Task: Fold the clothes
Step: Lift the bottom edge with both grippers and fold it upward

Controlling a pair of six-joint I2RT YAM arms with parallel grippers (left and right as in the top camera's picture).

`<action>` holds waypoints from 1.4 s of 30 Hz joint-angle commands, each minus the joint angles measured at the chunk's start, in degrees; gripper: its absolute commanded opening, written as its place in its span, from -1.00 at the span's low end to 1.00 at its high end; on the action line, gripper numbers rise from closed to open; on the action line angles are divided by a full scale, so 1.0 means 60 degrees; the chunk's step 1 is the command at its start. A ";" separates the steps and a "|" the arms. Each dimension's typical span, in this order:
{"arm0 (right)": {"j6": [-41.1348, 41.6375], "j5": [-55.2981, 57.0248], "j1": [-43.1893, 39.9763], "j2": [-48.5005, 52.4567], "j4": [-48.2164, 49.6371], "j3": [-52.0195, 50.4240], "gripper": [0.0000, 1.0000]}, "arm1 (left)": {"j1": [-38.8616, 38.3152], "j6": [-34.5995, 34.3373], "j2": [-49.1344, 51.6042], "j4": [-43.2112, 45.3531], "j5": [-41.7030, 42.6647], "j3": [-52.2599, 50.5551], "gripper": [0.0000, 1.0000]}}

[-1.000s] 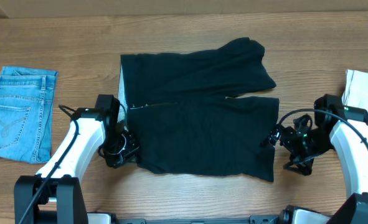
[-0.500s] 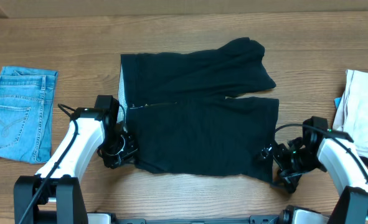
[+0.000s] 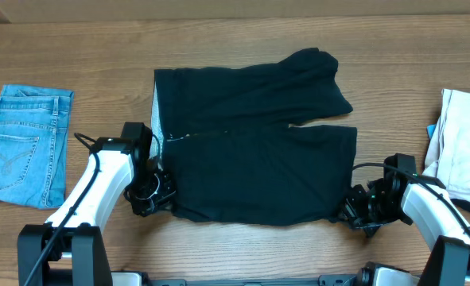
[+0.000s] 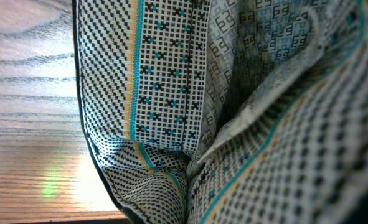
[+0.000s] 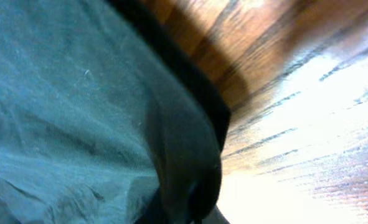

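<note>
While the black shirt [image 3: 254, 171] lies mid-way on the table [image 3: 235, 32], long axis left to right, my left pincer [image 3: 157, 195] sits at its near-left corner, my right pincer [image 3: 351, 213] at its near-right, with the left clamped on cloth, and I cannot tell whether the right is.

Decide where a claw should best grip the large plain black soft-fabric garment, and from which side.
Probably its near corners, approached low from the outer sides. The black garment lies flat on the wooden table except for its raised near-left corner, so only thin edges offer purchase; the left claw and right claw sit at those corners.
</note>
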 commanded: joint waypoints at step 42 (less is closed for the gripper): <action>-0.3330 0.4113 0.2936 0.2310 -0.0142 0.9009 -0.92 | 0.0062 -0.0120 -0.2237 0.3880 -0.4000 0.1508 -0.92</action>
